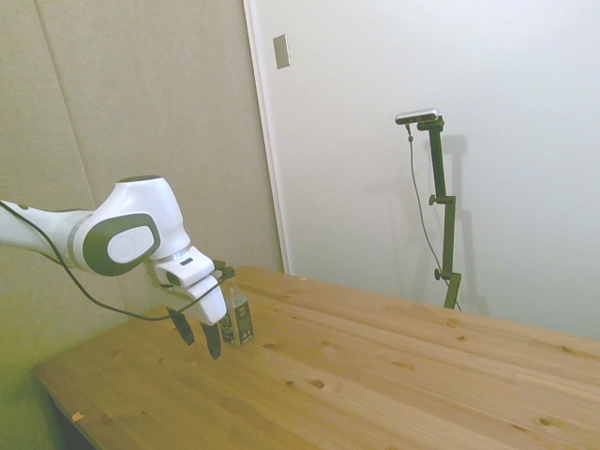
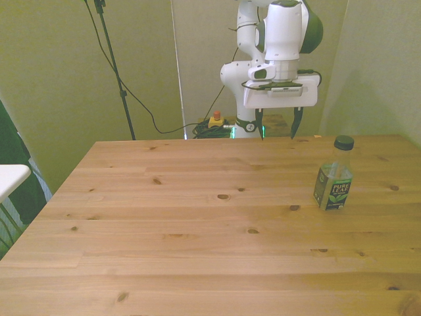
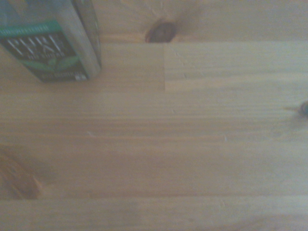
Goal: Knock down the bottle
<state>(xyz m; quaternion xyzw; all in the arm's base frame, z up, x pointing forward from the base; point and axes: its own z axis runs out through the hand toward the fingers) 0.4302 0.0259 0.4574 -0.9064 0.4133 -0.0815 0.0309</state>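
Note:
The bottle stands upright on the wooden table, toward the front view's right. It is small and clear with a dark cap and a dark label with white lettering. In the side view the bottle is partly hidden behind the gripper. My gripper hangs open above the table's far edge, fingers pointing down, nothing between them. It sits behind the bottle and a little toward the front view's left, apart from it. The wrist view shows the bottle's labelled base from close by.
A red button box and cables lie beside the robot arm's base behind the table. A white surface edge shows at the front view's left. The table's near edge falls off at the side view's lower left.

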